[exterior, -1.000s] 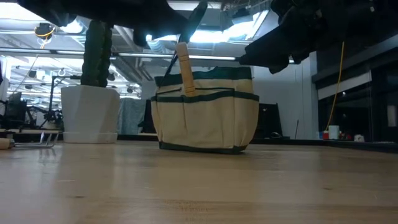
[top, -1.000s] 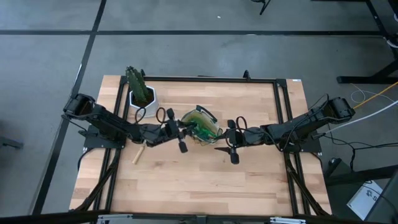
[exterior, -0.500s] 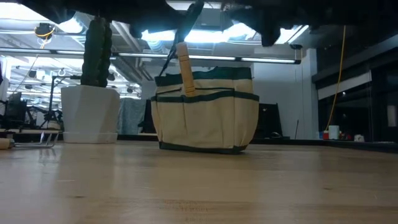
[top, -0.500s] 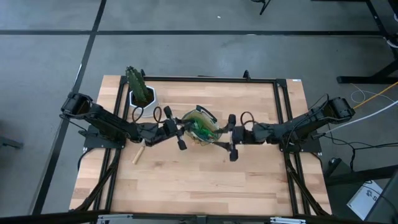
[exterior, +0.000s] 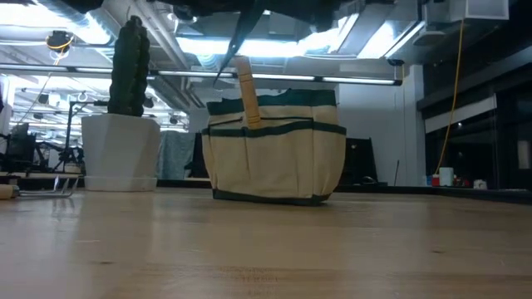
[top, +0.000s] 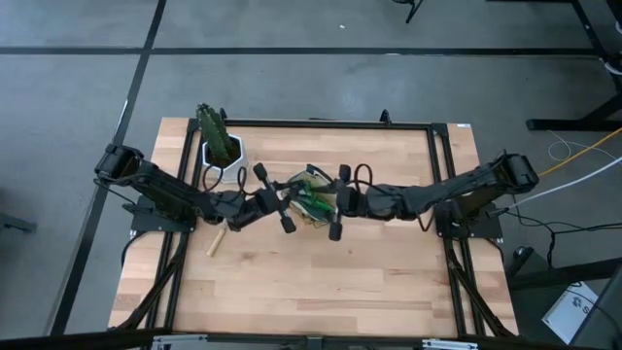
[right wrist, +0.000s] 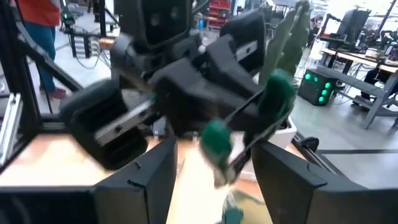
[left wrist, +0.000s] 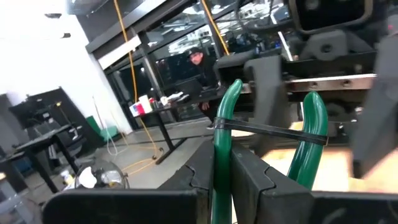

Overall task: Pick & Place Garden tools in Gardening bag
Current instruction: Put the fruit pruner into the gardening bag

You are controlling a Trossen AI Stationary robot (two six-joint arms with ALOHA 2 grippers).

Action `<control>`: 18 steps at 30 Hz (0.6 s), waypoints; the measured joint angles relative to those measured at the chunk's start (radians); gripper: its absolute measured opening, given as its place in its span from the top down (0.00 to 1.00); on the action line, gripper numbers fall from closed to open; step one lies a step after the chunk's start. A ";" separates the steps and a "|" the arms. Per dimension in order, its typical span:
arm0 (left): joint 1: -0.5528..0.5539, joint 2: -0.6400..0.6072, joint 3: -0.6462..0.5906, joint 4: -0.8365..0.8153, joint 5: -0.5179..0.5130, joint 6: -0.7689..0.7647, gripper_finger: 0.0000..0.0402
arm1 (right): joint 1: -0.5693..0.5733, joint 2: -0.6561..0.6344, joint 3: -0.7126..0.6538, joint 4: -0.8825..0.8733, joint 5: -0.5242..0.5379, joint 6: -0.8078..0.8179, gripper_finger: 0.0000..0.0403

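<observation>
Grey floor surrounds the pale wooden table (top: 321,292), and in the high view the gardening bag (top: 313,197) sits near the table's middle with a white pot and its green cactus-like plant (top: 218,136) up toward the far left corner. From the left, the left gripper (top: 281,201) reaches to the bag's left edge, and from the right the right gripper (top: 336,201) has its fingers at the bag's right edge, so both meet over the bag. A wooden handle (top: 216,240) lies on the table below the left arm. In the low view the tan bag (exterior: 274,149) with green trim stands upright on the table, a wooden-handled tool (exterior: 246,90) sticking up out of its left side, the cactus pot (exterior: 119,151) well apart to the left, and dark arm parts crossing overhead. The left wrist view shows the left gripper's fingers (left wrist: 249,180) pressed together on one of the two green handles of a tool (left wrist: 225,134), a thin dark band across both handles; the other arm's dark body sits close behind it, and a person shows far off in the room. In the right wrist view the right gripper's fingers (right wrist: 155,180) stand part open with a green-tipped handle between them, facing the left arm's gripper, with the cactus behind; a person stands at the room's edge.
</observation>
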 joint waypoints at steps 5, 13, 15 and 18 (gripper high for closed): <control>-0.018 0.000 0.001 0.004 -0.043 0.037 0.94 | -0.006 0.007 0.020 0.008 0.021 0.008 0.52; -0.030 0.000 0.001 0.025 -0.082 0.076 0.92 | -0.007 0.008 0.022 -0.001 0.040 0.035 0.87; -0.031 0.000 0.001 0.028 -0.081 0.078 0.92 | -0.007 0.008 0.022 0.000 0.040 0.035 0.87; -0.034 0.000 0.001 0.020 -0.078 0.054 0.92 | -0.006 0.008 0.022 -0.009 0.040 0.035 0.87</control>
